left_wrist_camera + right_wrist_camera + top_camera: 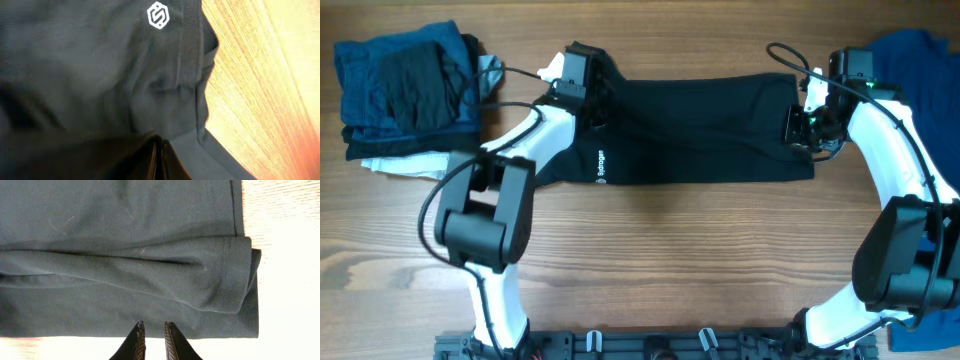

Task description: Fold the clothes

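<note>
The black T-shirt lies folded into a long strip across the table, with its small white logo near the left end. My left gripper is moving just above that left end. In the left wrist view its fingers are pressed shut against the black cloth, below the logo. My right gripper is at the strip's right end. Its fingers stand a narrow gap apart over the shirt's folded edge, with nothing between them. A royal-blue shirt lies at the far right.
A pile of folded blue and dark garments sits at the back left, with something white under it. Bare wood runs along the front of the table. More blue cloth shows at the front right corner.
</note>
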You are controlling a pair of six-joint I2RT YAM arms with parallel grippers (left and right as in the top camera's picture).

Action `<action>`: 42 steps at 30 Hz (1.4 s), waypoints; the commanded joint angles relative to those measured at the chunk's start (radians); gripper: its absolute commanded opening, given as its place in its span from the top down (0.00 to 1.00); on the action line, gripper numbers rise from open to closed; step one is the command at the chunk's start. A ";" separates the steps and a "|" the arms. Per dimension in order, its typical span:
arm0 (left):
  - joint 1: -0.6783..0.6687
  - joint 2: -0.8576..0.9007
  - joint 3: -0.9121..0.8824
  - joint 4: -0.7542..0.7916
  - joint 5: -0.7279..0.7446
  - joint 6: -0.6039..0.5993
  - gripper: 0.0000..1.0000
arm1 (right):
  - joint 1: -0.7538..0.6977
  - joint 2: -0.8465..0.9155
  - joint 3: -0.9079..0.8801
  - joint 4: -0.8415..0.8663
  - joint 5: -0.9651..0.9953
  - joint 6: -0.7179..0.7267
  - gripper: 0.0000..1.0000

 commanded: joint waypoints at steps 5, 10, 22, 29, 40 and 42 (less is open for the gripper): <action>-0.005 0.034 0.001 0.150 -0.030 0.034 0.92 | 0.000 0.016 0.015 0.025 -0.017 -0.014 0.87; -0.005 0.033 0.004 0.293 -0.010 0.175 0.83 | 0.000 0.016 0.015 0.044 -0.017 -0.014 0.87; 0.060 -0.330 0.090 -0.129 -0.034 0.439 0.62 | 0.021 0.016 0.065 -0.005 -0.302 -0.272 0.86; 0.219 -0.498 0.090 -0.489 -0.033 0.439 0.53 | 0.193 0.018 0.069 -0.008 -0.034 -0.362 0.77; 0.257 -0.373 0.089 -0.751 -0.018 0.486 0.48 | 0.272 0.092 0.066 0.007 0.269 -0.229 0.48; 0.253 -0.356 0.089 -0.750 -0.018 0.488 0.48 | 0.274 0.118 0.066 0.023 0.259 -0.234 0.45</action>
